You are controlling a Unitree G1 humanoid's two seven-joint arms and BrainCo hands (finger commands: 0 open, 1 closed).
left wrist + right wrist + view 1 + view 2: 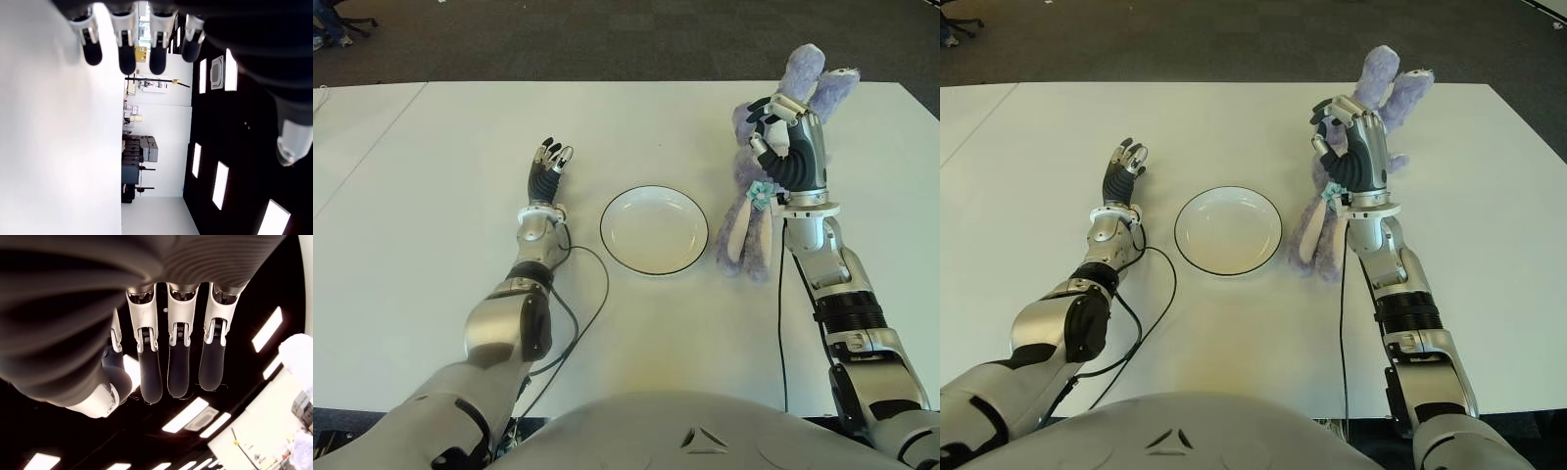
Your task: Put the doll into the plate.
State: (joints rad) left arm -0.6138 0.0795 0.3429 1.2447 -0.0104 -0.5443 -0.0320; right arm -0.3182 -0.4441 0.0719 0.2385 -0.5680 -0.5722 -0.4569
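The purple doll (759, 201) sits upright on the white surface (440, 176), ears pointing up, just right of the plate (654, 230). The right robot hand (783, 137) hovers by it, fingers loosely curled, gripping nothing. The left robot hand (548, 166) shows left of the plate, fingers relaxed.

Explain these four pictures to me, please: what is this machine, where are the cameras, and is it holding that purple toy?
It is a humanoid robot with two fingered hands. The two wide pictures come from cameras in its head, looking down. The two close ones come from its wrists. On the white table are a plate and, to its right, a purple plush doll. The right hand is raised by the doll, holding nothing. The left hand, open, shows left of the plate.
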